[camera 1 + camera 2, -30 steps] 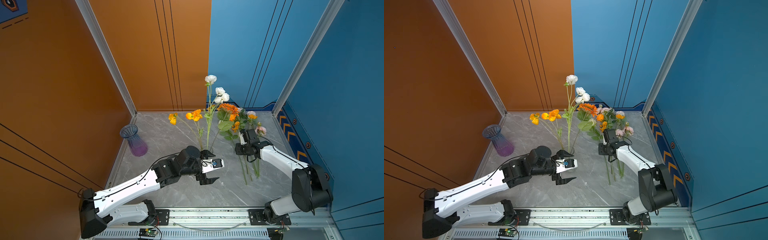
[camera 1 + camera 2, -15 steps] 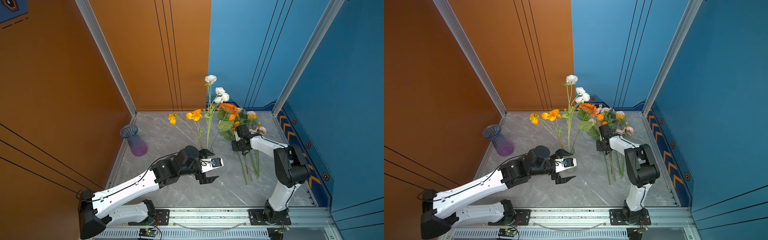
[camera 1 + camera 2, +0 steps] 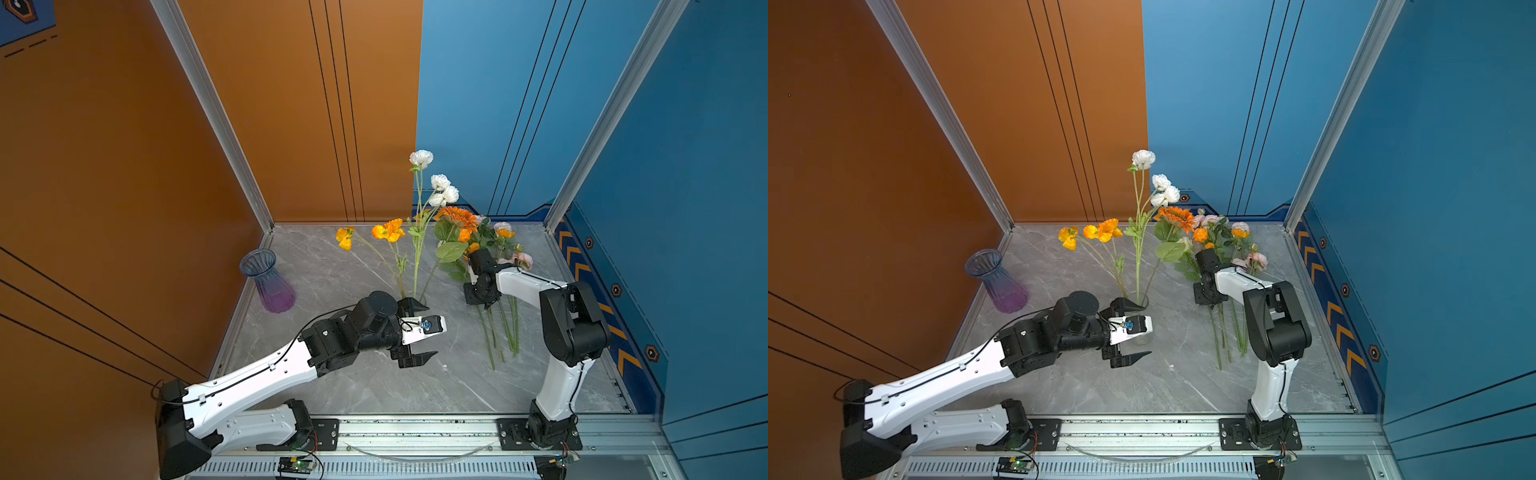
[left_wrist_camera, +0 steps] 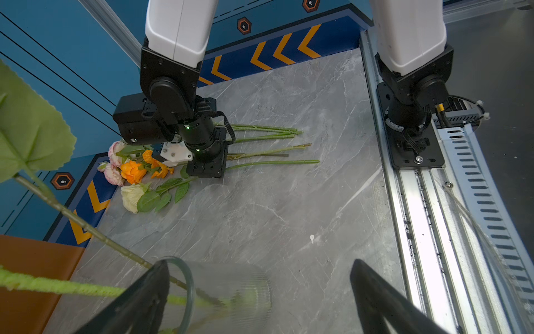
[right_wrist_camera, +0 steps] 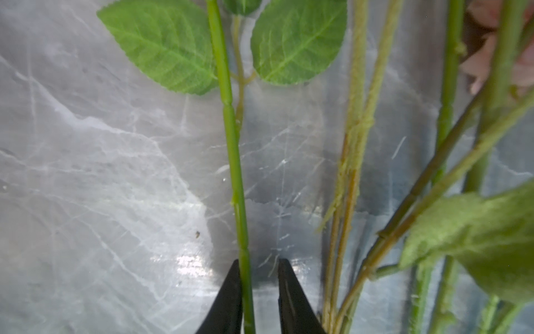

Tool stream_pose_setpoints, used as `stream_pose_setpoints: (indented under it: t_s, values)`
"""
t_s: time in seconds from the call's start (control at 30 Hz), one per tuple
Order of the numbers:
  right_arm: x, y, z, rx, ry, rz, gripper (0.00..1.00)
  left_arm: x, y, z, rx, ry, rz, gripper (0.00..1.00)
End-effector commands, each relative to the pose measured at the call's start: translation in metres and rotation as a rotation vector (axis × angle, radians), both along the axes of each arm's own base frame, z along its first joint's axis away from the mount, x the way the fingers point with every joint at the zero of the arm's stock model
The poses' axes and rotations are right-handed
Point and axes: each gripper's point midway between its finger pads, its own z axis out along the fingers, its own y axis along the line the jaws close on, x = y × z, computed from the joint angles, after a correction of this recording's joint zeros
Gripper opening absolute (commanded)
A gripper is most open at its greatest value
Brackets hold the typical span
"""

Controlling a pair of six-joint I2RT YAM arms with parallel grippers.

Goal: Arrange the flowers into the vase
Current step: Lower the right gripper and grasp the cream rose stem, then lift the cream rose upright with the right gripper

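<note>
Nearest, the left gripper point(image 4: 258, 263) hovers with its jaws spread wide on either side of the clear ribbed glass vase point(image 4: 231, 284), gripping nothing. That vase already holds white flowers point(image 3: 417, 257) and orange poppies point(image 3: 388, 230).

Further along the marble tabletop point(image 3: 374, 386), the right gripper point(image 5: 258, 264) is down among the loose flowers point(image 3: 505, 328) lying side by side. Its jaws stand narrowly apart astride one green stem point(image 5: 235, 162). The stem touches one finger with a gap to the other, so it is not yet pinched. It looks to belong to the cream rose point(image 4: 131, 196).

The step in hand is picking up the next flower. Next, the jaws must close fully, lift the stem clear of its neighbours and carry it stem-down to the vase.

A purple-tinted vase point(image 3: 270, 282) stands empty by the left wall.
</note>
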Motion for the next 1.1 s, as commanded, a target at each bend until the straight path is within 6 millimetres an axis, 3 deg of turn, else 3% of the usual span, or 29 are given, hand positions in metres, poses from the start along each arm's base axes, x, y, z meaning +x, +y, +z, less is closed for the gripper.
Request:
stream_pose_setpoints:
  t_s: [0.0, 0.17, 0.47, 0.7, 0.87, 0.97, 1.07]
  values:
    - [-0.005, -0.001, 0.001, -0.003, 0.032, 0.01, 0.17, 0.006, 0.007, 0.005, -0.013, -0.02, 0.023, 0.98]
    - [-0.009, 0.001, 0.002, 0.01, 0.032, 0.002, 0.0, 0.006, 0.01, 0.01, -0.029, -0.028, 0.029, 0.98]
    - [-0.022, 0.009, 0.046, 0.088, -0.08, -0.006, 0.0, 0.008, 0.02, 0.025, -0.063, -0.059, 0.054, 0.98]
    - [-0.038, 0.027, 0.114, 0.305, -0.277, -0.025, 0.0, 0.005, 0.029, 0.04, -0.102, -0.092, 0.062, 0.98]
    - [-0.047, 0.027, 0.169, 0.411, -0.415, -0.063, 0.0, -0.004, 0.036, 0.056, -0.149, -0.111, 0.044, 0.98]
    - [-0.049, 0.021, 0.198, 0.447, -0.5, -0.109, 0.0, -0.012, 0.041, 0.065, -0.177, -0.129, 0.024, 0.98]
    - [-0.05, -0.002, 0.23, 0.416, -0.625, -0.21, 0.0, -0.017, 0.049, 0.07, -0.193, -0.157, 0.02, 0.98]
